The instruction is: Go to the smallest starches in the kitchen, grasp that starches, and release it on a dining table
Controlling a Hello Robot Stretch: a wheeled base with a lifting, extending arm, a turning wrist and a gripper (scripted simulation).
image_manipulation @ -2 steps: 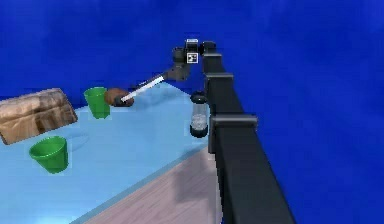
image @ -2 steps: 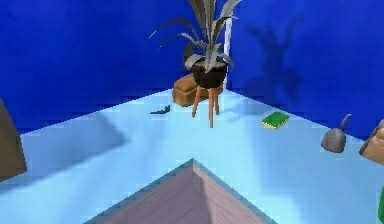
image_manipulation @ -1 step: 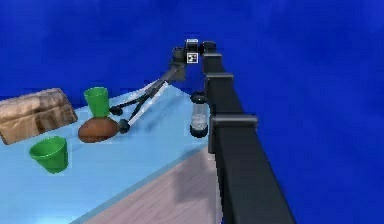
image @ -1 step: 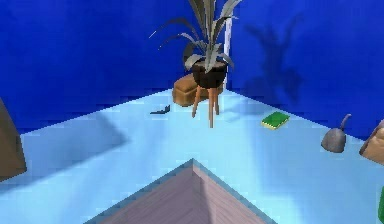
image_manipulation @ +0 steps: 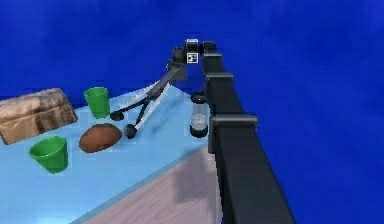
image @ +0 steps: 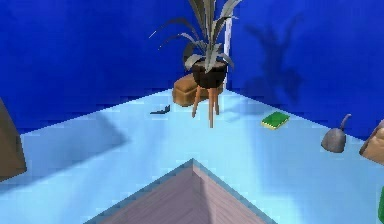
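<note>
Dark two-fingered hand (image_manipulation: 125, 120) reaching over pale blue table (image_manipulation: 150, 165), with brown oval lump (image_manipulation: 98, 137), probably the starch, resting on the table just past the fingertips, away from the dark square arm (image_manipulation: 235, 150); impossible to tell whether anything is held.

A blue-walled home room: its pale table (image: 100, 150) bore a potted plant (image: 210, 60) at the far corner and green cups (image_manipulation: 96, 100).

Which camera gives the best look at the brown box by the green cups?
The arm side view: the brown box lies nearly whole at its left, beside two green cups. The forward view's right edge has a cut-off brown shape that may be the same box.
</note>
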